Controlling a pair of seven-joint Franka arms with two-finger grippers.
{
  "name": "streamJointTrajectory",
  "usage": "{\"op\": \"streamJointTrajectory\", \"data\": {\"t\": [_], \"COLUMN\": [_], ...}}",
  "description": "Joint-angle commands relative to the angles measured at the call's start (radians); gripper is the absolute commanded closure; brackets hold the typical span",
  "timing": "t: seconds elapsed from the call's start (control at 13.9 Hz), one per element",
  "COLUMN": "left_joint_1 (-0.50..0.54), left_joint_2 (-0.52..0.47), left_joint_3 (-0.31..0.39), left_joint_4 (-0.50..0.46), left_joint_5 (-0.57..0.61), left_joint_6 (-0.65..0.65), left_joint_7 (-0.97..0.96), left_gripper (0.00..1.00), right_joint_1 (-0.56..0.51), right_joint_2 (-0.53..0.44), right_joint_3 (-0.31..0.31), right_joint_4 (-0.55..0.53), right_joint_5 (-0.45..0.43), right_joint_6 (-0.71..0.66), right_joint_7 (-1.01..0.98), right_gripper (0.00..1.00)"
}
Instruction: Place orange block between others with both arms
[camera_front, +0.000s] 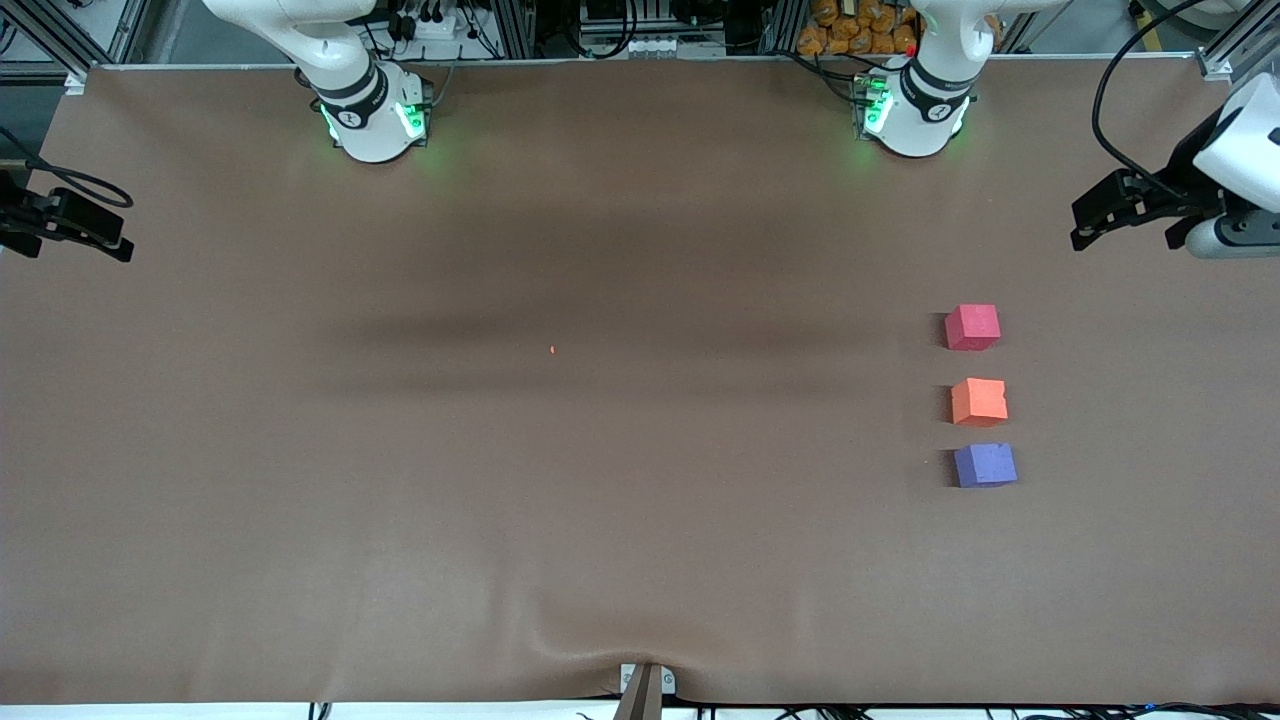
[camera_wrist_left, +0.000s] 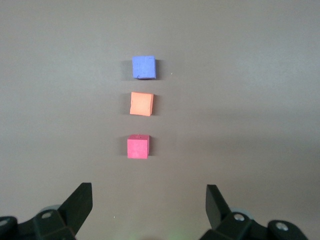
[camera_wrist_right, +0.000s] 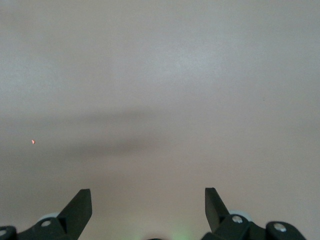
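The orange block rests on the brown table toward the left arm's end. It lies in a line between the red-pink cube, farther from the front camera, and the purple-blue cube, nearer to it. Small gaps separate the three cubes. My left gripper hangs open and empty high over bare table, short of the red-pink cube. My right gripper is open and empty too, over bare table. Both hands are in the front view.
The arm bases glow green along the table's top edge. My black grippers hang at the table's two ends. A tiny orange speck lies mid-table. A clamp holds the cover's near edge.
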Motion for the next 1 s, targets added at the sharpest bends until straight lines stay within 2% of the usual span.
{"op": "streamJointTrajectory", "data": {"t": [0.0, 0.93], "left_joint_1": [-0.015, -0.038], "left_joint_2": [-0.041, -0.029], "left_joint_3": [0.017, 0.045], "left_joint_4": [-0.036, -0.024], "left_joint_5": [-0.01, -0.007], "left_joint_6": [-0.009, -0.029], "left_joint_7": [0.014, 0.017], "left_gripper": [0.0, 0.0], "right_joint_1": [-0.005, -0.005], "right_joint_2": [-0.016, -0.018], "right_joint_3": [0.0, 0.0], "right_joint_4": [-0.023, -0.019], "right_joint_5": [0.007, 0.01], "right_joint_6": [0.002, 0.0], "right_joint_7": [0.012, 0.014], "right_gripper": [0.0, 0.0]}}
